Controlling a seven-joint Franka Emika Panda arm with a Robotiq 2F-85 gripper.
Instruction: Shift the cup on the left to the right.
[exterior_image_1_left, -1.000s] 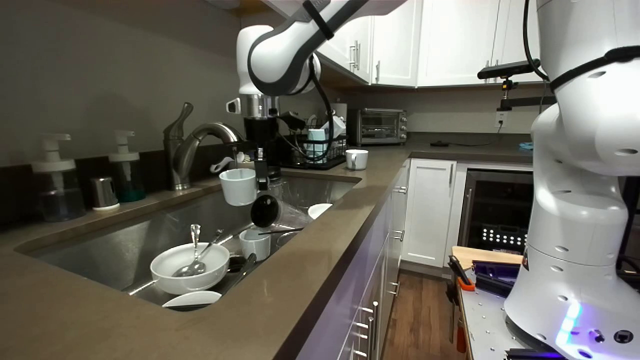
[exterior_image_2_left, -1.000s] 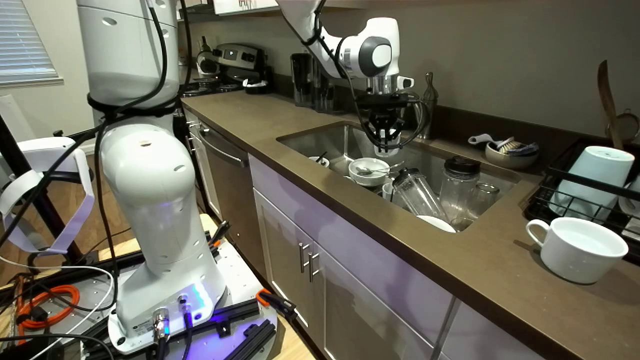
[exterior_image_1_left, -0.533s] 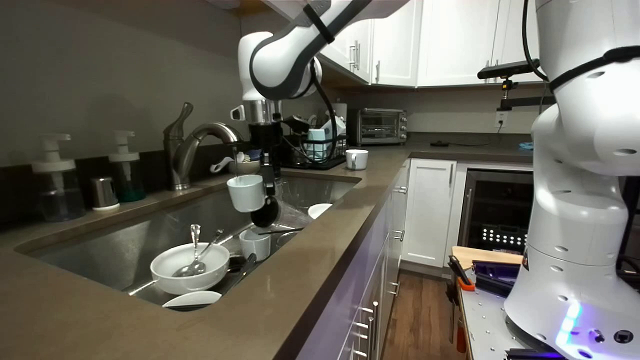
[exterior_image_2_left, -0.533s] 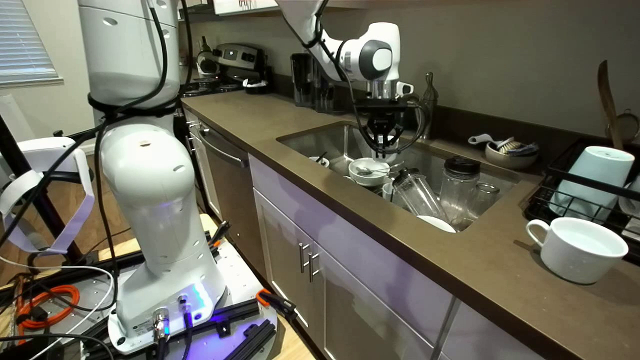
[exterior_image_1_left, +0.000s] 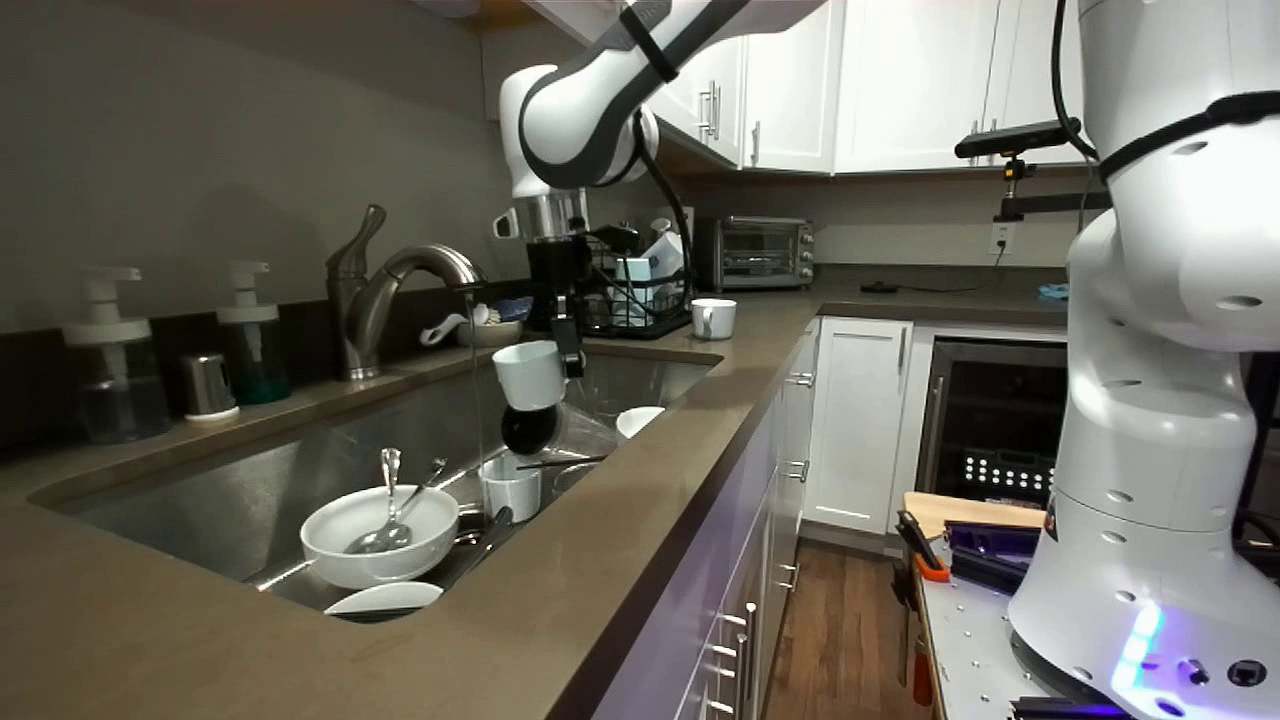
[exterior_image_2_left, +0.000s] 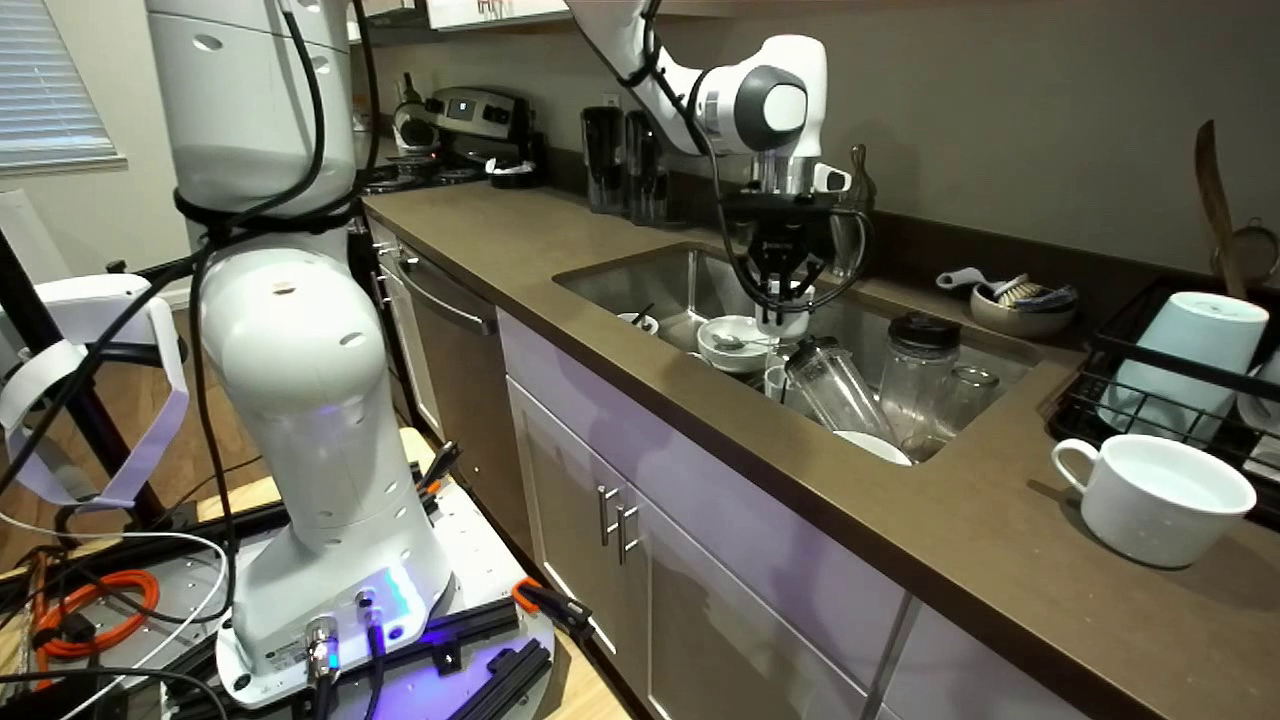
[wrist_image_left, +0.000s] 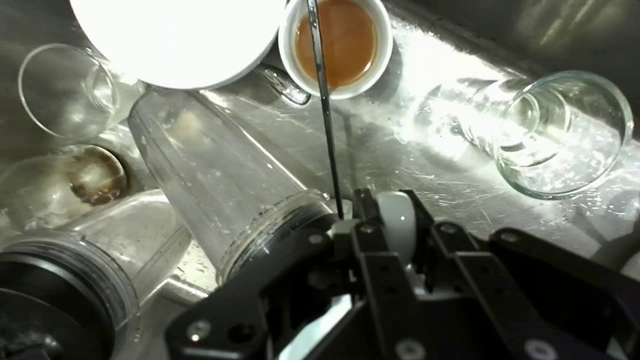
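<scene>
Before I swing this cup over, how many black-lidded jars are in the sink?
2: a tilted jar nearer the held cup, and an upright jar beside it, toward the dish rack. The counter blocks part of the sink, so more may be hidden.

The front of the counter (exterior_image_1_left: 610, 500) leaves free passage; near the held cup (exterior_image_1_left: 530, 378) are the faucet (exterior_image_1_left: 370, 308) and, lower, a tilted jar (exterior_image_2_left: 842, 390).

Both exterior views share the sink (exterior_image_1_left: 330, 455), looking along it from opposite ends toward the toaster oven (exterior_image_1_left: 760, 255) and, from farther off, the stove (exterior_image_2_left: 477, 118). The wrist view looks down into it from close above.
</scene>
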